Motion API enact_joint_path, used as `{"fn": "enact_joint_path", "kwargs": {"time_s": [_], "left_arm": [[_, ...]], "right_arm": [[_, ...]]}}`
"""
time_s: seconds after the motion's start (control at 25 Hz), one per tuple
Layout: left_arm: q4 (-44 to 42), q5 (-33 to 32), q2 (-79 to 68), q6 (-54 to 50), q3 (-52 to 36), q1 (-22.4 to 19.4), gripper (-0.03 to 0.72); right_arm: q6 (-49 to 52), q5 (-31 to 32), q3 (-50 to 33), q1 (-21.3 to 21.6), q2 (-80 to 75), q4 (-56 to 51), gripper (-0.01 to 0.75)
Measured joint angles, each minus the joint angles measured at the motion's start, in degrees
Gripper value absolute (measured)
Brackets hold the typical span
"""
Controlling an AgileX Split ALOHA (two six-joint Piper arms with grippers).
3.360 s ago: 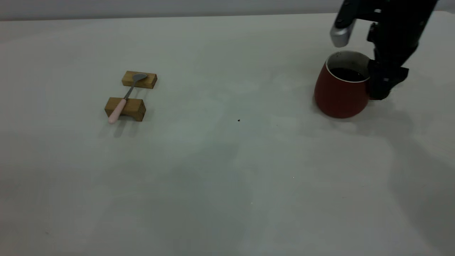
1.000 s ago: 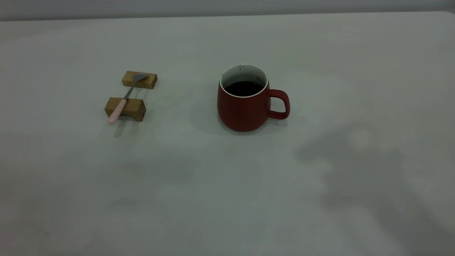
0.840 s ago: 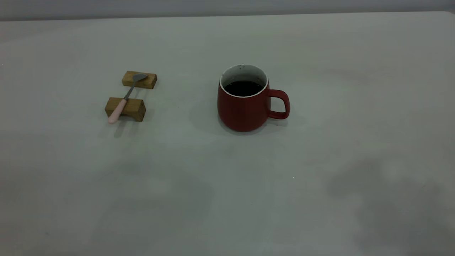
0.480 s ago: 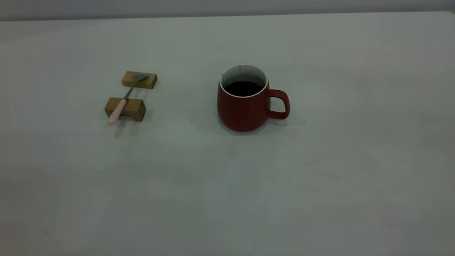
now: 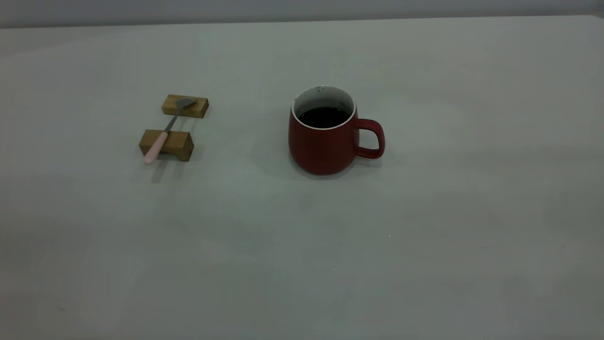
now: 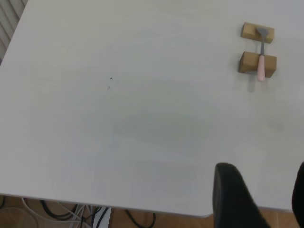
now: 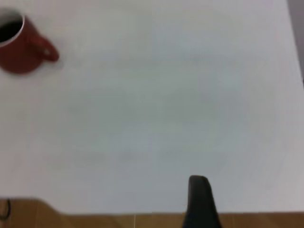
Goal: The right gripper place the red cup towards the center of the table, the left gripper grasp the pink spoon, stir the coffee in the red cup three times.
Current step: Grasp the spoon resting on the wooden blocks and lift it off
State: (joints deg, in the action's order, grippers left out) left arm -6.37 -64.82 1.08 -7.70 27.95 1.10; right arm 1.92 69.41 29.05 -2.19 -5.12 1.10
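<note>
While the pink spoon (image 6: 261,70) lies well apart on wooden blocks (image 6: 247,62), the left end effector (image 6: 263,173) hangs open.

Two small wooden blocks are sitting one behind the other, a little apart. The far wooden block (image 5: 185,106) is lying low and flat, while the near wooden block (image 5: 166,144) is standing taller, with a shallow notch cut under its front face. Both are showing pale, golden-brown grain. In the left wrist view the pair are appearing again, the far block (image 6: 257,32) and the near one (image 6: 257,63). Past the tabletop's edge, dark cables (image 6: 66,212) are trailing across a wooden floor (image 6: 28,219). A grey wall (image 5: 283,9) is running behind.
</note>
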Motion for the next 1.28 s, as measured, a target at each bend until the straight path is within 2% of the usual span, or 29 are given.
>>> {"fn": "enact_joint_path", "kwargs": {"time_s": [0.24, 0.6, 1.28], "left_arm": [[0.0, 0.0, 0.0, -0.1, 0.0, 0.0, 0.389], [0.0, 0.0, 0.0, -0.1, 0.0, 0.0, 0.389], [-0.2, 0.0, 0.0, -0.4, 0.0, 0.0, 0.389]], "right_arm": [[-1.4, -0.8, -0.2, 2.7, 3.9, -0.1, 0.589], [-5.5, -4.2, -2.2, 2.9, 4.1, -5.2, 0.589], [-5.8, -4.3, -2.2, 2.9, 4.1, -5.6, 0.588]]}}
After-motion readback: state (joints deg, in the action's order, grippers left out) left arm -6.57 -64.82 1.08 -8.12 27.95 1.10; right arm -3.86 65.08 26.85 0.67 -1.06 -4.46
